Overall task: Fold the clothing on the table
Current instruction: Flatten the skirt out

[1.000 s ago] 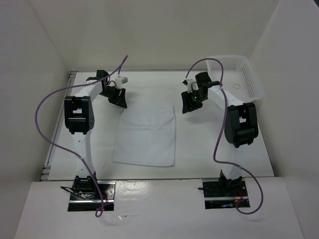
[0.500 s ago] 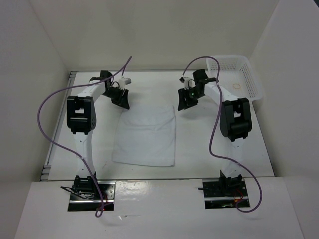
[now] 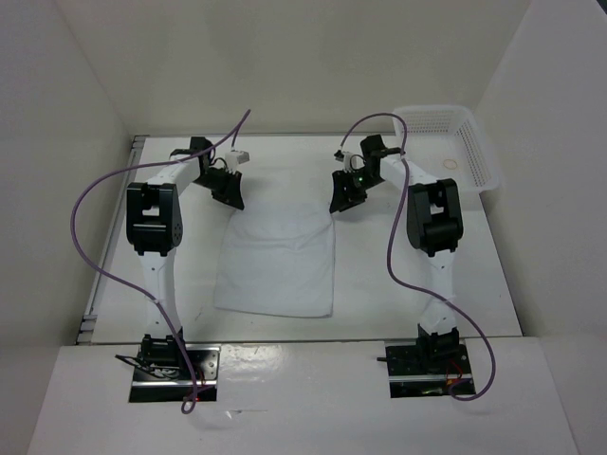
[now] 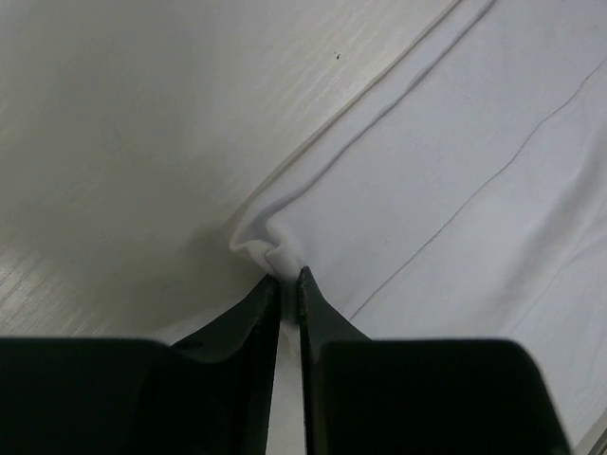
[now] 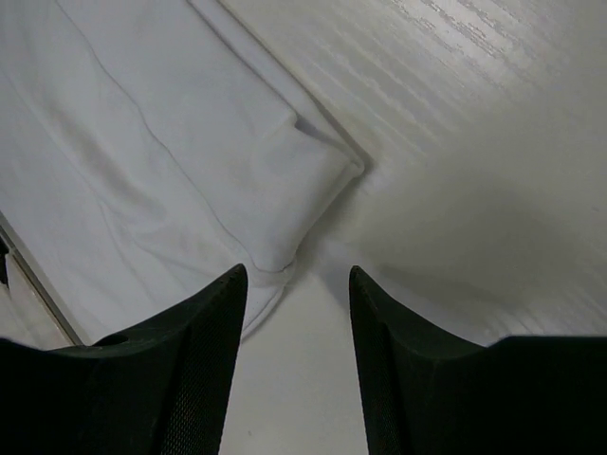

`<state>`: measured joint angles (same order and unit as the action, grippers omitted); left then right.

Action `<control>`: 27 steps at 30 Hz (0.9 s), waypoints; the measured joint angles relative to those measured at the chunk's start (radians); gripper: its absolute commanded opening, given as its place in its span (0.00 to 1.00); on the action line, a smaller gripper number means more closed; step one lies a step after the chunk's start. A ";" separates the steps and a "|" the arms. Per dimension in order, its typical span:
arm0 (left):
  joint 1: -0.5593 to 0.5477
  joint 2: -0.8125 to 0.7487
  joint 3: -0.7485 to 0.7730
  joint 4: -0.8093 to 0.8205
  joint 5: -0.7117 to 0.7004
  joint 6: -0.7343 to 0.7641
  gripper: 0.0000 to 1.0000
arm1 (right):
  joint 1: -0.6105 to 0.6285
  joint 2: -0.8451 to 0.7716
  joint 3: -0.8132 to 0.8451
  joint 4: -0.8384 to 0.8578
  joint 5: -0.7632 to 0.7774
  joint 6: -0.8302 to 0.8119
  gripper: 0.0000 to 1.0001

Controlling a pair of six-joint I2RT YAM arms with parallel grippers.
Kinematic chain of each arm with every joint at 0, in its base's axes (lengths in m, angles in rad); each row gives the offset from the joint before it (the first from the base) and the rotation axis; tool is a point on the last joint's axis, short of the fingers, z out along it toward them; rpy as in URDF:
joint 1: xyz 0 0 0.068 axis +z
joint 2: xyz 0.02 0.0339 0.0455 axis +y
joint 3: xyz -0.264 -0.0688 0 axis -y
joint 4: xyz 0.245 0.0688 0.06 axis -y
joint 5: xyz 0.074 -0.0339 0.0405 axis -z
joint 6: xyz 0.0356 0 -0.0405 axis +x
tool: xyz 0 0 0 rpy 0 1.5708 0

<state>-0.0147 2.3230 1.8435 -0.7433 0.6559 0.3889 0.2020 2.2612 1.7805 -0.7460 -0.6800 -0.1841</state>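
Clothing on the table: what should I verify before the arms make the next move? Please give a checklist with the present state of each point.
1. Left gripper jaws closed on the far left corner of the clothing: ok, fabric puckers at the tips.
2. Right gripper jaws closed on the far right corner: not ok, jaws open, corner before them.
3. Clothing flat on the table: ok.
4. Basket apart from the clothing: ok.
5. Left grip deep enough to hold: cannot tell.

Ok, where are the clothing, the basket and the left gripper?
clothing (image 3: 280, 261), top view, middle of the fabric.
basket (image 3: 486, 156), top view, its right mesh wall.
left gripper (image 4: 287, 278), left wrist view, between the fingertips, at the fabric's corner.
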 measured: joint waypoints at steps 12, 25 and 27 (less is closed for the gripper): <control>0.002 -0.001 -0.014 0.009 0.018 0.000 0.10 | 0.000 0.123 0.141 -0.013 -0.051 0.003 0.49; 0.006 -0.002 -0.018 0.013 0.026 0.000 0.08 | 0.000 0.168 0.194 -0.013 -0.095 0.008 0.45; 0.006 -0.002 -0.018 0.013 0.026 0.000 0.07 | 0.000 0.171 0.198 -0.013 -0.096 0.010 0.45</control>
<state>-0.0090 2.3215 1.8259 -0.7300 0.6823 0.3893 0.2020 2.4325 1.9781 -0.7593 -0.7761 -0.1741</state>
